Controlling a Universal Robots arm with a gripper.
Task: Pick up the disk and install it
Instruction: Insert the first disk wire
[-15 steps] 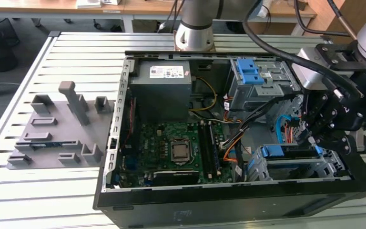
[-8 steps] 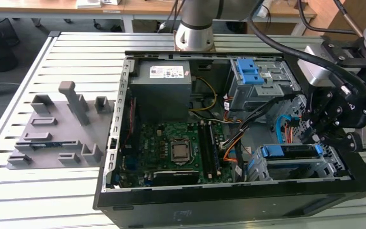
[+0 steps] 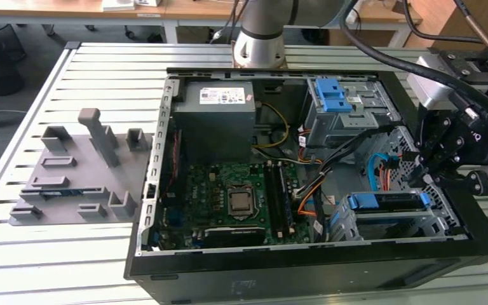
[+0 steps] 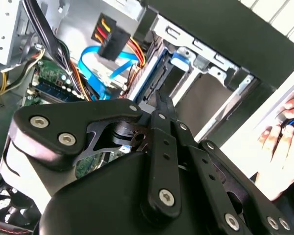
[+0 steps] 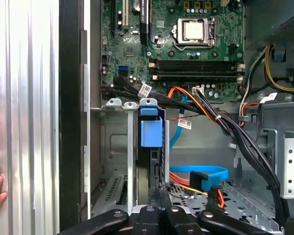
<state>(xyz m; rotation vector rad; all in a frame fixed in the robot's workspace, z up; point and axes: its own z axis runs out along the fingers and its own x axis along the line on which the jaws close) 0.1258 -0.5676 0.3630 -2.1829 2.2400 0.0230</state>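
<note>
Disk (image 3: 386, 202), dark with blue bracket, slotted into metal drive cage (image 3: 447, 222), exterior view's right, near corner of case (image 3: 312, 276)

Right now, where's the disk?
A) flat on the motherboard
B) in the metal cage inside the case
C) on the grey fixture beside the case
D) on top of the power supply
B: the disk, in its blue bracket, sits slotted in the cage inside the case, on the exterior view's right.
</note>
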